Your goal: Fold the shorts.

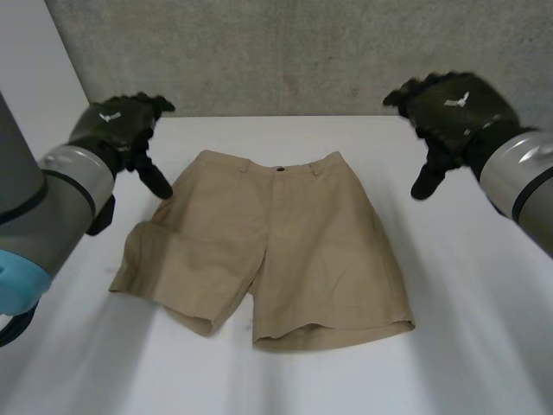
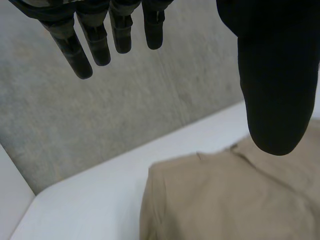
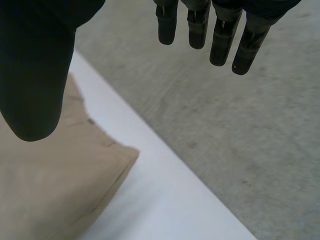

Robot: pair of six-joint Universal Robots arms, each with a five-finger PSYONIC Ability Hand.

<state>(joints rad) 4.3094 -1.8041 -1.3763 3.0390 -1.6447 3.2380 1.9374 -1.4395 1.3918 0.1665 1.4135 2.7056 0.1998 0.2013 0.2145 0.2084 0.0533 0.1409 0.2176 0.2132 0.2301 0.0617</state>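
White table [image 1: 259,380] with a smooth top, rough grey concrete wall [image 1: 285,52] directly behind its far edge

You have: right hand [image 3: 35,60], fingers [image 3: 220,45] straight, holding nothing | tan shorts [image 3: 50,190], waistband corner on white worktop [image 3: 165,200] | grey wall [image 3: 240,140] beyond

The light in this room is soft and even, and it seems to fall from above. The white worktop [image 1: 471,294] is bright and almost uniform. The shorts [image 1: 285,242] throw only a thin, soft shadow along their hems, and the creases on one leg are gently shaded. The grey wall [image 1: 302,52] is lit evenly. The left hand [image 1: 121,121] and the right hand [image 1: 454,104] are very dark. In the wrist views their thumbs [image 2: 277,85] look almost flat black, while the fingers [image 2: 80,60] carry a faint sheen.
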